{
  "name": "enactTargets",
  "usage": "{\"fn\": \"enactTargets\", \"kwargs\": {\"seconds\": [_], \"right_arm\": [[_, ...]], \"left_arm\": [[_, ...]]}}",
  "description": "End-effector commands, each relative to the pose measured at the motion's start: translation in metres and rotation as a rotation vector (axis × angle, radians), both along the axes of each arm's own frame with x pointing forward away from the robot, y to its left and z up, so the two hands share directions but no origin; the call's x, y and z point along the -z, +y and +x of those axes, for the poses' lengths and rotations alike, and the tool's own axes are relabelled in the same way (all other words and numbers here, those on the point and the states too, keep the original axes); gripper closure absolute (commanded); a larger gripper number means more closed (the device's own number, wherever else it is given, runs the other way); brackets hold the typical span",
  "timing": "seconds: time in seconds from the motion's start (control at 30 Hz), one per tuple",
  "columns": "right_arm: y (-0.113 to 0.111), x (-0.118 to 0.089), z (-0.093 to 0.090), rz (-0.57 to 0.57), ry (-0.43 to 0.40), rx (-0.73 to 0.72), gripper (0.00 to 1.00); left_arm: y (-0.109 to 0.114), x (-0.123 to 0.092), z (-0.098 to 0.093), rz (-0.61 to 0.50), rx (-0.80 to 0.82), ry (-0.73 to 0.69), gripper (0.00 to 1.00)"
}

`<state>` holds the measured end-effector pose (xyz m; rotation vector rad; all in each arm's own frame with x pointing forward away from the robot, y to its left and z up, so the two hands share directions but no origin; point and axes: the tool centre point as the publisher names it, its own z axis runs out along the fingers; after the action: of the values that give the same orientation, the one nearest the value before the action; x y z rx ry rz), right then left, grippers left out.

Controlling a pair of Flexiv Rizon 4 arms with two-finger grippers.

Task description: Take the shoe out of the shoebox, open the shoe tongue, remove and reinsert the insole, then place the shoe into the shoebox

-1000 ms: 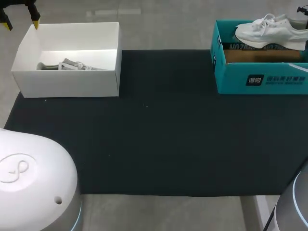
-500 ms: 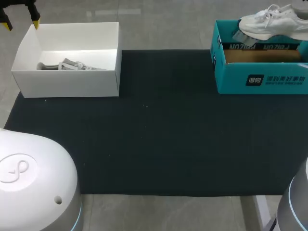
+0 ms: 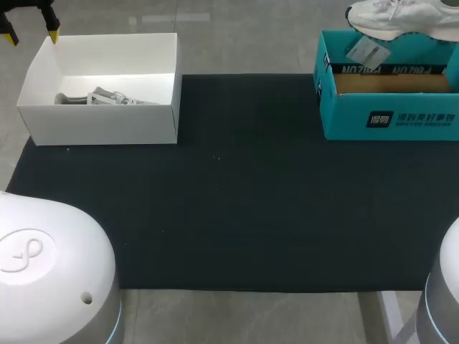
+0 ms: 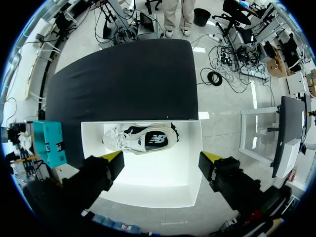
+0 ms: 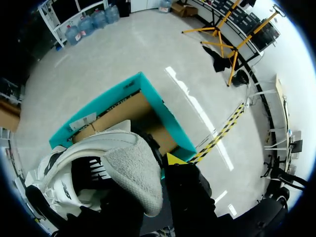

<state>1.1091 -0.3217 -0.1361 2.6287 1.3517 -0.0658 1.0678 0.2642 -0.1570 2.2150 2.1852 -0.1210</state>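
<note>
Shows wide black mat (image 3: 237,208) spanning the near ground between boxes. Farther, hangs left pincer (image 4: 162,158) released over corner of white open cardboard box (image 3: 100,122); grips white lace-up sneaker (image 3: 401,18) in right pincer (image 5: 155,165), lifted above rim of teal cardboard shoebox (image 3: 387,118).

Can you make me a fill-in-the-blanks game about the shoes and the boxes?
1. The shoe up in the air is ____ in colour.
2. The mat between the teal box and the white box is ____.
3. Inside the white box lies another ____.
4. The left end effector above the white box has two ____ tips.
Missing words: white; black; shoe; yellow.
</note>
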Motion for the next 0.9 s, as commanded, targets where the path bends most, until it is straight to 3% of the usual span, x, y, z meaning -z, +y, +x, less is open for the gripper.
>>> {"fn": "enactTargets", "kwargs": {"seconds": [0.03,0.53,0.7,0.9], "right_arm": [[0.02,-0.011,-0.04,-0.038,-0.057,-0.009,1.0],[0.069,-0.02,-0.1,-0.059,-0.055,-0.025,1.0],[0.082,-0.015,-0.112,-0.024,-0.038,-0.033,1.0],[0.082,-0.015,-0.112,-0.024,-0.038,-0.033,1.0]], "left_arm": [[0.0,0.0,0.0,0.001,0.001,0.0,0.0],[0.0,0.0,0.0,0.001,0.001,0.0,0.0],[0.0,0.0,0.0,0.001,0.001,0.0,0.0],[0.0,0.0,0.0,0.001,0.001,0.0,0.0]]}}
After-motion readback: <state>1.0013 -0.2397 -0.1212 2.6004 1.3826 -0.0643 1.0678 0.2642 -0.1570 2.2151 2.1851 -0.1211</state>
